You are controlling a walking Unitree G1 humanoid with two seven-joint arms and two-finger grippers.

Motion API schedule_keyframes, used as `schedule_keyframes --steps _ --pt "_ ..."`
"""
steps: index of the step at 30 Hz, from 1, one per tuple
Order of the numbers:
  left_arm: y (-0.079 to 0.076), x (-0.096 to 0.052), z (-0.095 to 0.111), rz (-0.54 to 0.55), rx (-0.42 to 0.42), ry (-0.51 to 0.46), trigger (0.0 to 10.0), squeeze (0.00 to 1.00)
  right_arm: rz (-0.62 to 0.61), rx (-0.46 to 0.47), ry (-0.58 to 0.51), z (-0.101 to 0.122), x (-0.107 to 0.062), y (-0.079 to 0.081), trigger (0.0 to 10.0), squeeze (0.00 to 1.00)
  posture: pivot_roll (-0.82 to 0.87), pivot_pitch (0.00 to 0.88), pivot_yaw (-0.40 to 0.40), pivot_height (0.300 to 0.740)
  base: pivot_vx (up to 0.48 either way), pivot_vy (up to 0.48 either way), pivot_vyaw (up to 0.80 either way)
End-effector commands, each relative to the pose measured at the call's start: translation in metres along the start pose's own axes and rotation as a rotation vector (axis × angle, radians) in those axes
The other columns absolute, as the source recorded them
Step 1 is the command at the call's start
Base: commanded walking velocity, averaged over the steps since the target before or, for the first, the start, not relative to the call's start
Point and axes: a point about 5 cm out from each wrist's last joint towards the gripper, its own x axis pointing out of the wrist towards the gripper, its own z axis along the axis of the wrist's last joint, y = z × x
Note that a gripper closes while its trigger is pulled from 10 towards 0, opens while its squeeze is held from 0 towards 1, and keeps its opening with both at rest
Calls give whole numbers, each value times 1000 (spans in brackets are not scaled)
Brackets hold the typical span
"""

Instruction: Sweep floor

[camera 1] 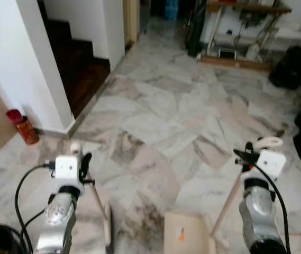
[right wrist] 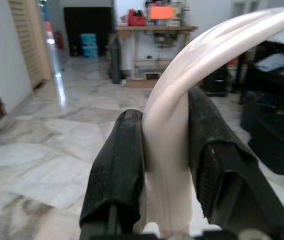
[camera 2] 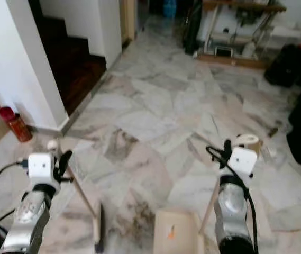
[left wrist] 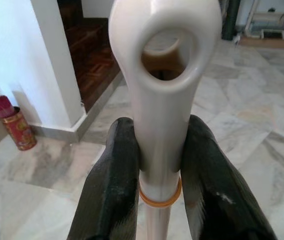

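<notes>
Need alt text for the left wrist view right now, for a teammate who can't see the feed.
The left gripper has its two black fingers clamped on the cream plastic broom handle, just below its hanging loop and above an orange ring. Behind lie a marble floor, a white pillar with a red canister beside it, and dark wooden stairs.

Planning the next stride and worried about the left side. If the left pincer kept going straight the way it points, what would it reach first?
Probably the white wall corner beside the dark wooden stairs, past open marble floor. The left pincer is shut on the broom handle; depth is unclear.
</notes>
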Motion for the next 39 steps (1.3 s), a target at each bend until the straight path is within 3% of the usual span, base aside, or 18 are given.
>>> schedule_keyframes --steps 1,39 --pt "-3 4 7 -14 24 -33 10000 0 -25 13 -38 7 3 -7 10000 0 47 0 -29 740 330 0 0" --pt "-8 7 8 -14 11 -40 10000 0 -11 7 -48 10 6 -6 10000 0 36 0 -31 740 331 0 0"
